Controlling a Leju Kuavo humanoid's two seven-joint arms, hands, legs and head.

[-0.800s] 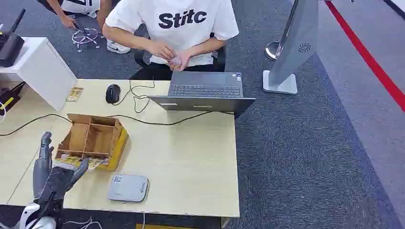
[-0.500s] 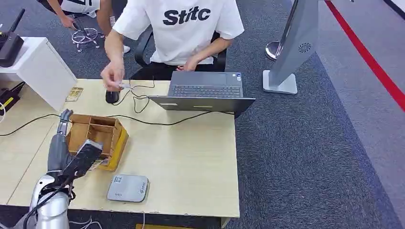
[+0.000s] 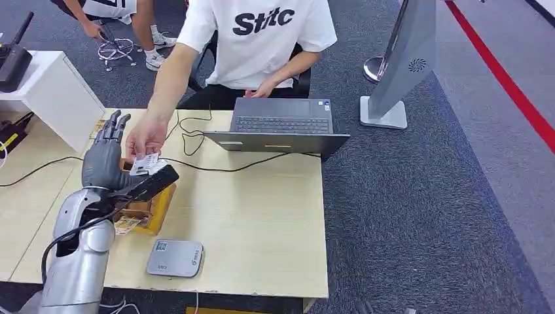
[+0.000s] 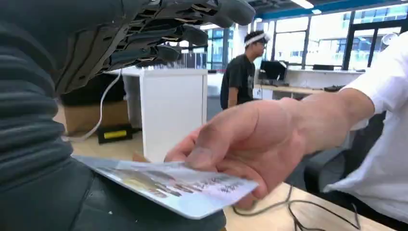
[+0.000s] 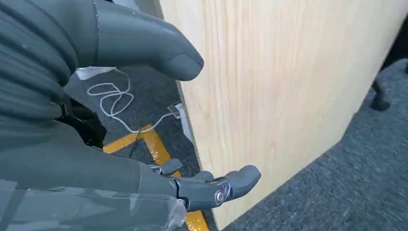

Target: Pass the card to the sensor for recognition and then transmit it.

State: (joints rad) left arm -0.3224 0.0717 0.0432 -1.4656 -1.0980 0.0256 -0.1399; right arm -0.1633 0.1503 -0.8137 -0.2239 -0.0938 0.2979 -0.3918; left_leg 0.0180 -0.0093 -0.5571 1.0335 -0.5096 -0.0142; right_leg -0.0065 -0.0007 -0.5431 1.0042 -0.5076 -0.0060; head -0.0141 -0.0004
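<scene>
so, left hand point(image 3: 108, 160) raised over the wooden box point(image 3: 152, 204) on the worktop point(image 3: 255, 216), fingers point(image 3: 112, 125) spread apart and pointing up, thumb stretched out under the card point(image 3: 145, 163). card pinched by a person's hand point(image 3: 145, 139) reaching across from behind the laptop point(image 3: 278, 124), held right over the robot's thumb in the left wrist view point(image 4: 178, 185) (not gripped by the robot, fingers well above it). grey sensor pad point(image 3: 175, 258) flat near the worktop's front edge, apart from the box. right hand point(image 5: 159, 120) hanging beside the worktop's side panel, fingers loosely apart, holding nothing. black mouse partly hidden behind the person's arm.
</scene>
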